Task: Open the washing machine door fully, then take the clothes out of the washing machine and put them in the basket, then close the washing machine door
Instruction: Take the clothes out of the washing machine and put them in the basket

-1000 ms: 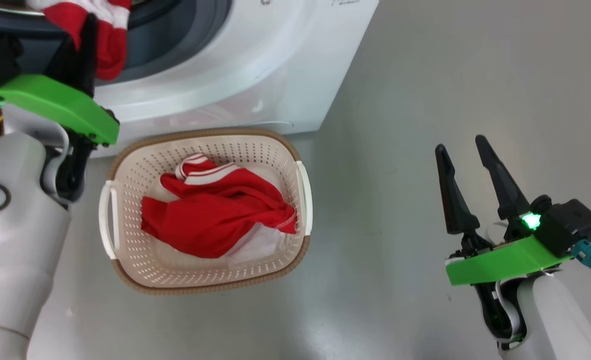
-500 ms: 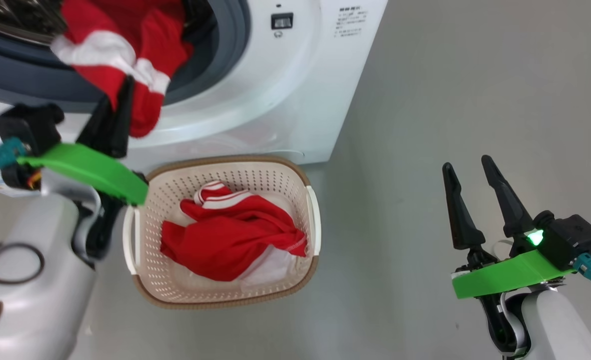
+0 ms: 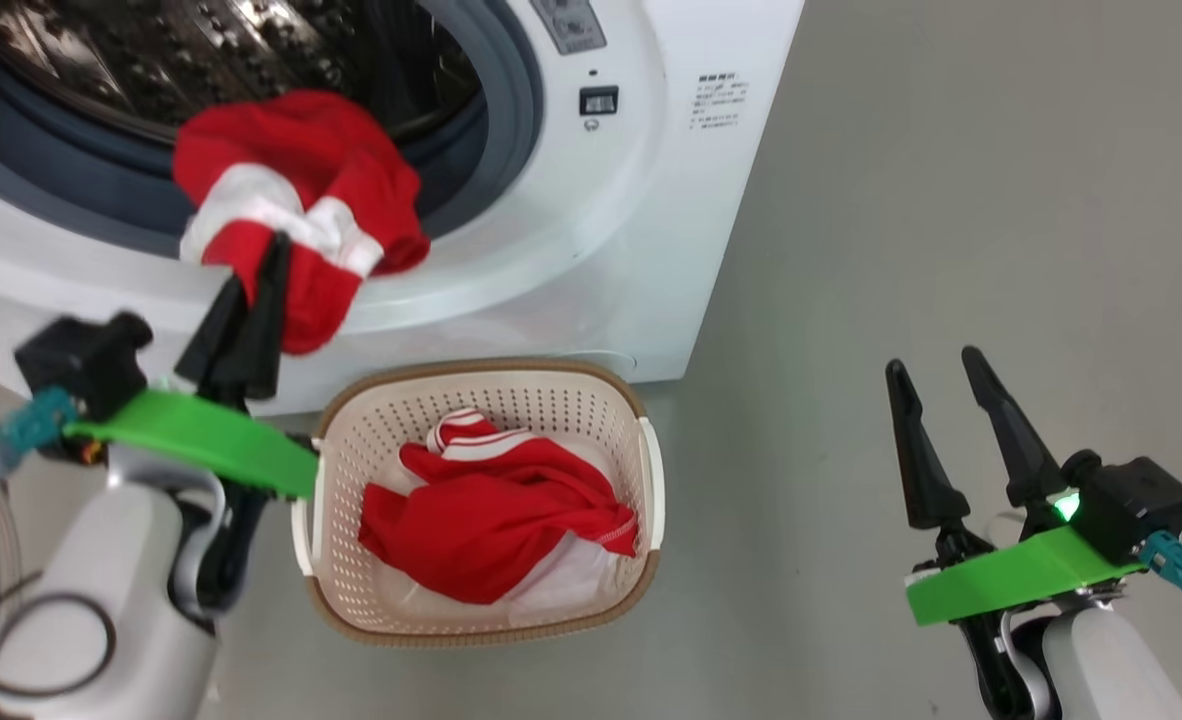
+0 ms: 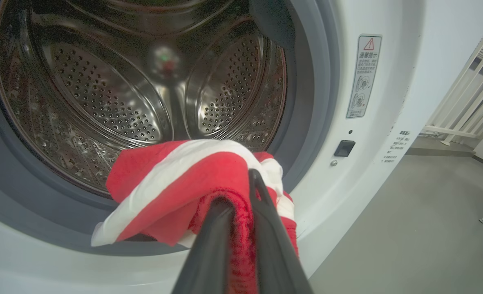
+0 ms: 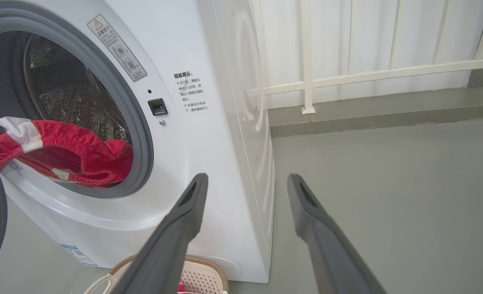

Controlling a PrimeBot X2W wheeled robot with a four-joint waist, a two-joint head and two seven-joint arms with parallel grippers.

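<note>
Head view: basket [image 3: 543, 418] lies lengthwise along the washing machine [image 3: 591, 260].

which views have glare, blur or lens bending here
Head view: soft sheen on the floor. Left wrist view: glints on the steel drum, and the left end effector looks soft up close. Right wrist view: the railing and washing machine edges bow slightly.

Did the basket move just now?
No. The basket sits in the same spot on the floor, right in front of the washing machine, near its bottom corner. The whole picture shifted, not the basket.
</note>
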